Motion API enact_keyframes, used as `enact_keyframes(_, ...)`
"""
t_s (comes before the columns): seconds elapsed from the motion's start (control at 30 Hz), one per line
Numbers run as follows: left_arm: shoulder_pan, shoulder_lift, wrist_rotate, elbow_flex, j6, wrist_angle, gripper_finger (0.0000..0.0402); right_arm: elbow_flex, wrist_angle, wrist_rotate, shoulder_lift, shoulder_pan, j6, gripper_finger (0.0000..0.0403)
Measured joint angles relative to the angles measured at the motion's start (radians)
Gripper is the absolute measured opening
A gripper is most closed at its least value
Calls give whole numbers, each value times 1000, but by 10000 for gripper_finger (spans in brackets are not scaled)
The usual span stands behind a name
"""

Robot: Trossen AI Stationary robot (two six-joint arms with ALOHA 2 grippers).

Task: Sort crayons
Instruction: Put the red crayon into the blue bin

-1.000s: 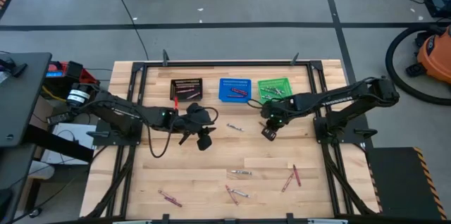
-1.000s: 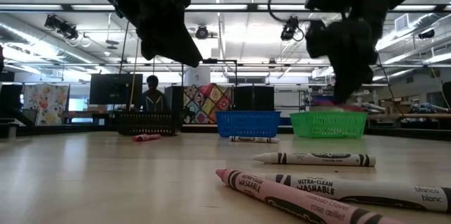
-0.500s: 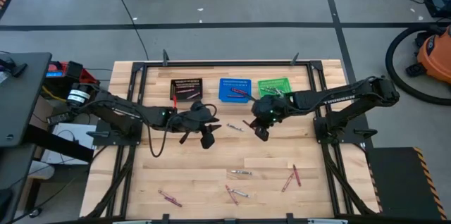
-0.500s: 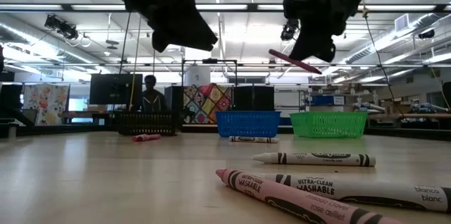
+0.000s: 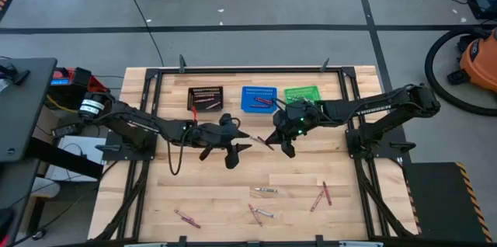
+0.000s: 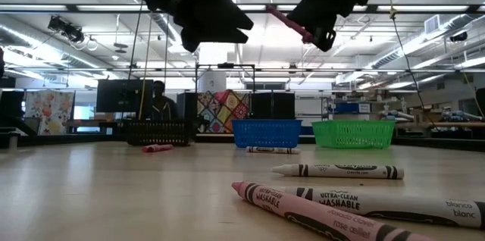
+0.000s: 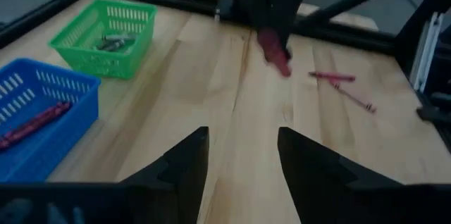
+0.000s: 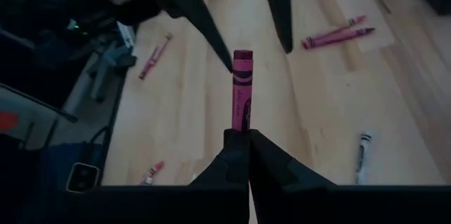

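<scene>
My right gripper (image 5: 279, 135) hangs above the table's middle, shut on a magenta crayon (image 8: 241, 90), which also shows in the low view (image 6: 288, 23). My left gripper (image 5: 236, 143) is open and empty. It faces the right gripper a short way off, and its two fingers (image 8: 199, 14) stand just short of the crayon's free end without touching it. Black (image 5: 206, 98), blue (image 5: 258, 98) and green (image 5: 301, 94) mesh baskets stand in a row at the far side. Several crayons (image 5: 264, 190) lie on the table's near half. My right gripper pinches the crayon's near end (image 8: 240, 127) between its two fingers. The crayon sticks out past the fingertips, crosswise to the fingers, pointing toward the left gripper. It is lifted clear of the table and tilted in the low view.
A pale crayon (image 5: 258, 140) lies on the table under the two grippers. Loose crayons lie at the near right (image 5: 321, 195), near middle (image 5: 260, 213) and near left (image 5: 186, 218). The blue (image 7: 35, 125) and green (image 7: 106, 37) baskets hold crayons. A person (image 6: 161, 101) is in the room behind.
My right gripper has risen from low over the table near the green basket and gone toward the table's left with the magenta crayon, lifting it clear. My left gripper has gone toward the table's right, so the two grippers now face each other closely.
</scene>
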Motion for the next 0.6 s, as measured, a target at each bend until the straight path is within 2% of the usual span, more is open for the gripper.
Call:
enact_keyframes(0.43, 0, 6, 2, 0, 19, 198, 182, 0, 63, 0, 0, 0, -15, 7)
enact_keyframes(0.6, 0, 6, 3, 0, 17, 226, 182, 0, 109, 1, 0, 0, -22, 7)
